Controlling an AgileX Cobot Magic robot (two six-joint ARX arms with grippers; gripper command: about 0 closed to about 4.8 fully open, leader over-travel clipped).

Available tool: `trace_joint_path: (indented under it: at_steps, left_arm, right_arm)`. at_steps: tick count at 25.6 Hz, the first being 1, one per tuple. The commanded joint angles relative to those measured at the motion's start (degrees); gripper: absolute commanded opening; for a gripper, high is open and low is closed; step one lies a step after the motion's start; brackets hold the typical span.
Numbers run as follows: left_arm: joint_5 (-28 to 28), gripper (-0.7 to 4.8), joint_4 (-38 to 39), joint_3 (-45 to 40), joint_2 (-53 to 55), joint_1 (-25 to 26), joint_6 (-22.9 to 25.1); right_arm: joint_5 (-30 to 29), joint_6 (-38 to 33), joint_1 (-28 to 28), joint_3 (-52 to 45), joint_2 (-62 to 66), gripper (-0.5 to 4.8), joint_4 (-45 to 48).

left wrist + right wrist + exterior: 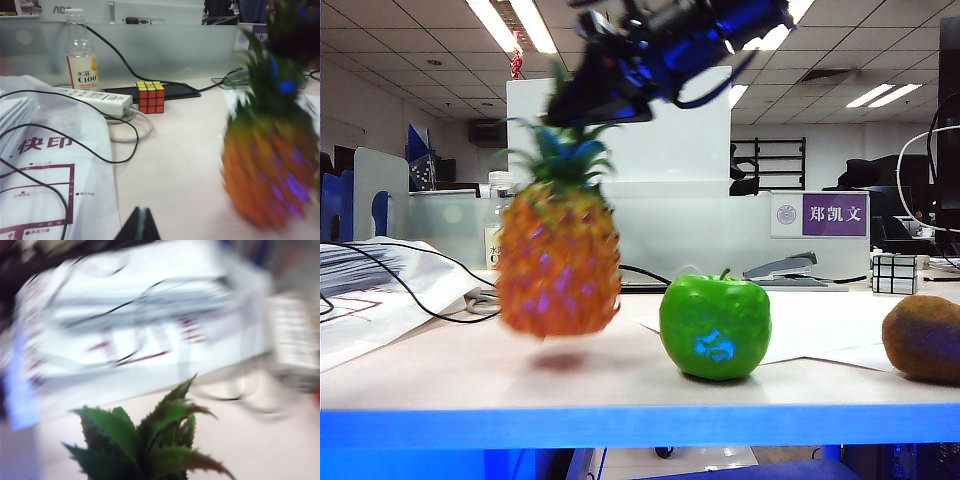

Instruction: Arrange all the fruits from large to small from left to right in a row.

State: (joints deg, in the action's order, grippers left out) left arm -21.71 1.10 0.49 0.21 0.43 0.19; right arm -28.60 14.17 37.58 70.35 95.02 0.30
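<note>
Pale desk [440, 375], blue front edge, office behind. My left gripper [139, 226] sits pinched shut, low and nearest. Three fruits: fuzzy brown oval kiwi [923, 339] at 3 o'clock, glossy green plastic apple [714, 327] centre, spiky orange-yellow pineapple [558, 262] hanging off the desk at 9, crown clamped in my right gripper [582, 118]. Two cubes further back.

Green spiky pineapple crown [150, 445] (sharp) against blurred white papers [140, 325], cables

Pineapple [558, 255] aloft at left, apple [715, 327] mid-table, kiwi [924, 339] far right.
</note>
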Motion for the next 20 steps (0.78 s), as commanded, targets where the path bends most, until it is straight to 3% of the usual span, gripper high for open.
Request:
trace_joint_path:
  at_steps: [1,8,13,20]
  left_arm:
    - [-0.02,-0.05,-0.37,0.04,-0.09,0.02,0.04]
    - [-0.24,-0.05,-0.39,0.07,-0.09,0.0,0.02]
    - [-0.26,-0.05,-0.39,0.07,-0.09,0.0,0.0]
    - [-0.2,-0.05,-0.39,0.04,-0.09,0.0,0.02]
  right_arm:
    - [2.56,5.25,4.5,0.44,-0.96,-0.05,-2.71]
    - [9.81,8.87,11.85,0.44,-0.83,-0.05,-2.78]
    - [17.25,9.92,12.52,0.33,-0.68,-0.05,-1.36]
    - [18.32,8.28,12.55,0.33,-0.68,-0.05,0.79]
